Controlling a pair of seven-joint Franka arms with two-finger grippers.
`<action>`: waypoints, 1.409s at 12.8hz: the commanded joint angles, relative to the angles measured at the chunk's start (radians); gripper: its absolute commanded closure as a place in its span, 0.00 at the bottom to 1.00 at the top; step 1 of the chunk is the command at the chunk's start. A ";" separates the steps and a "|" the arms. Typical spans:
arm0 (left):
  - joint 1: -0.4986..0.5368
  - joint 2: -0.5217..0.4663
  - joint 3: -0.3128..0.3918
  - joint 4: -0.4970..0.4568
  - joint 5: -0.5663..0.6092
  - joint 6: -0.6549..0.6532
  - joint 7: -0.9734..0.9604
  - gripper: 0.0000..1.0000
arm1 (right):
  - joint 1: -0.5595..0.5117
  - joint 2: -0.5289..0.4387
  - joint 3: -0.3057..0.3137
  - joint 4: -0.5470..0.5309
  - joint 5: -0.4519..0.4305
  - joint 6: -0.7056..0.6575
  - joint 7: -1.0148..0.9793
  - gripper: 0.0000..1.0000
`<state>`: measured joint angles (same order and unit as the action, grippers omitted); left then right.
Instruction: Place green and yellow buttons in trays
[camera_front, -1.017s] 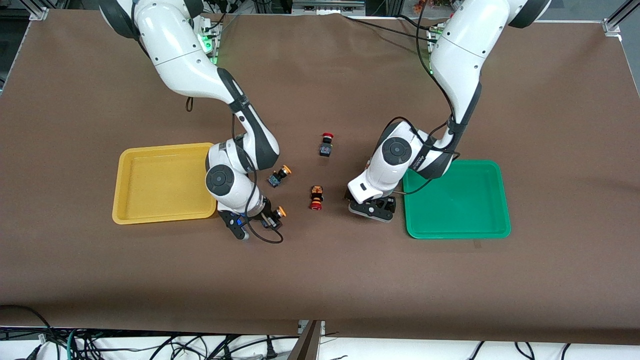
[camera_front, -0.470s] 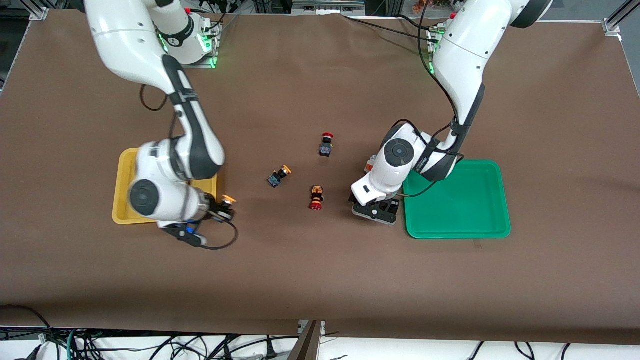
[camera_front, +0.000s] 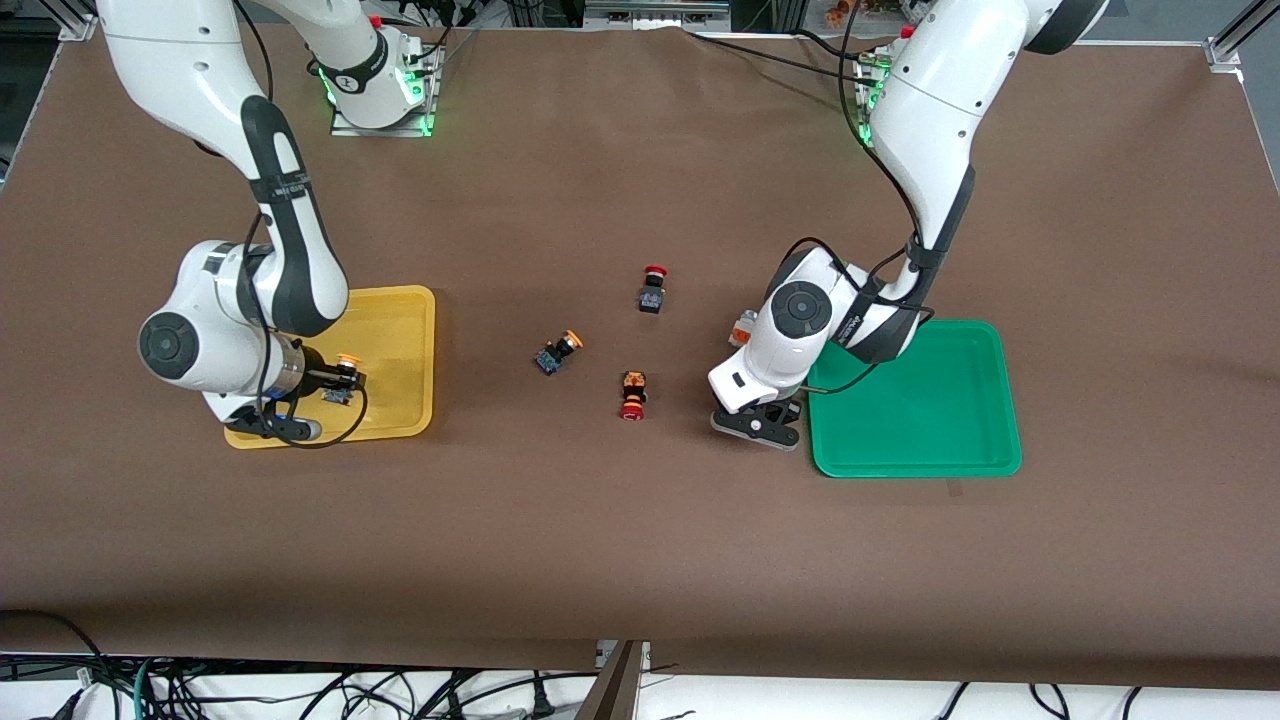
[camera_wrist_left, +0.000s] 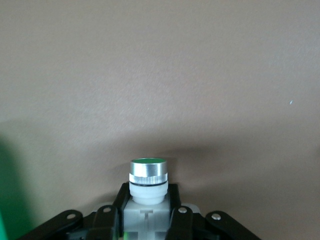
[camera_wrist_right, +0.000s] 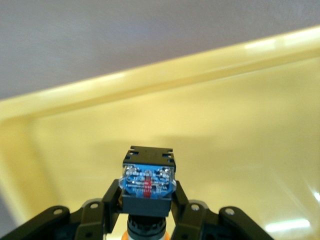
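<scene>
Front view: low in the middle of the frame, the red-capped orange-and-black switch (camera_front: 632, 395) lies with its long axis running up the frame, cap toward the camera. Just above it and toward the right arm's end, a yellow-capped button (camera_front: 558, 352) lies slanted on the table, its cap pointing to the upper right of the frame. Higher still, near the frame's centre, the red-capped black switch (camera_front: 652, 288) lies with its cap pointing up the frame.

At the middle right of the frame the left gripper (camera_front: 757, 422) is low over the table beside the green tray (camera_front: 915, 455). The left wrist view shows it clamped on a white-bodied green button (camera_wrist_left: 147, 179), whose metal-ringed green cap points out past the fingertips (camera_wrist_left: 112, 215). Beside that arm's wrist, an orange-faced button (camera_front: 741, 327) peeks out on the table.

At the middle left of the frame the right gripper (camera_front: 335, 385) hangs over the yellow tray (camera_front: 415, 310), arm bent sharply at the elbow. It is clamped on the other yellow-capped button (camera_front: 345, 378); in the right wrist view its blue-black body (camera_wrist_right: 148, 179) points outward over the tray floor.

The table is covered in brown cloth (camera_front: 640, 540), with cables hanging along the bottom edge of the frame
</scene>
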<state>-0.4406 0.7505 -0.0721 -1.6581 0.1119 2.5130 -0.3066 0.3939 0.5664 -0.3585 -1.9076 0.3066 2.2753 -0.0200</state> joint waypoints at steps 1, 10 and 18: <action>0.017 -0.121 -0.006 0.006 0.023 -0.191 -0.009 1.00 | -0.006 -0.008 0.006 -0.031 0.003 0.037 -0.028 0.04; 0.229 -0.113 -0.011 -0.003 0.025 -0.427 0.018 0.83 | 0.132 0.072 0.248 0.272 0.085 -0.111 0.832 0.02; 0.234 -0.215 -0.149 -0.050 -0.107 -0.571 -0.005 0.00 | 0.267 0.110 0.250 0.162 0.086 0.007 0.993 0.07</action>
<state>-0.2059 0.5554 -0.1797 -1.6488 0.0616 1.9352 -0.3033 0.6479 0.6928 -0.1017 -1.6977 0.3753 2.2564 0.9661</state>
